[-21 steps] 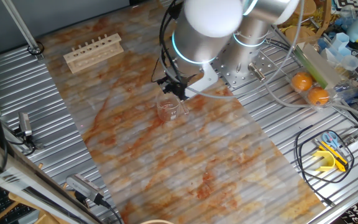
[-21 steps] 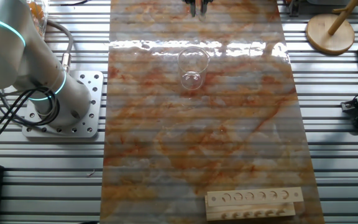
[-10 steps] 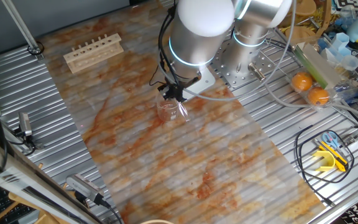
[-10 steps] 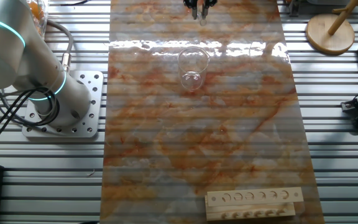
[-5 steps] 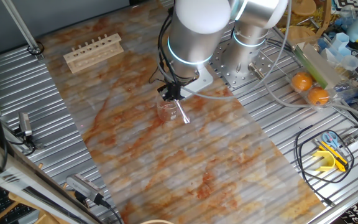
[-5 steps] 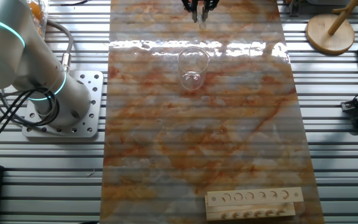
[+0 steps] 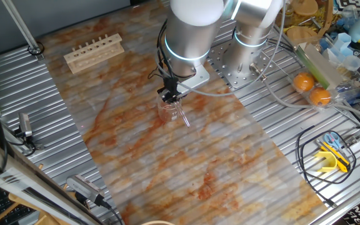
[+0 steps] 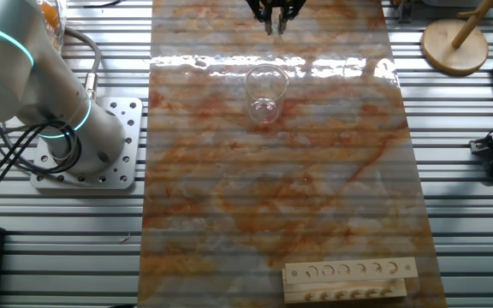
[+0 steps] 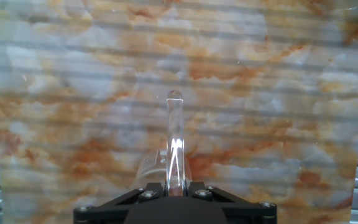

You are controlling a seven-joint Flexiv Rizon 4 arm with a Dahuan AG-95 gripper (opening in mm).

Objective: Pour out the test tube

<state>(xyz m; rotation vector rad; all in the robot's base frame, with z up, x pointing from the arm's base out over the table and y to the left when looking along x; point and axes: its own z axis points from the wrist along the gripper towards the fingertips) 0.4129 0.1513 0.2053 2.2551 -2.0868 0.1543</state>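
- Compared with the earlier frames, the arm had moved mainly downward and the tube had swung from near-level to a steeper slant; the beaker and the wooden rack (image 7: pixel 94 52) had not moved.
- The gripper (image 7: pixel 170 94) hung directly above the beaker, fingers pinching the test tube (image 7: pixel 182 114) at one end.
- In the hand view the test tube (image 9: pixel 174 142) ran straight out from between the finger pads, rounded closed end farthest from the camera, with the marbled table mat (image 9: pixel 303 93) behind it.
- In the one fixed view the tube slanted down and away from the gripper, crossing the beaker's rim; actual contact could not be confirmed.
- No liquid could be made out in the tube or the beaker.
- Judged step: lowering the test tube closed end first, with the tube already carried to the beaker.
- Judged next move: lower the tube further so the closed end sits lowest and inside the beaker's rim, keeping the grip firm on the smooth glass.
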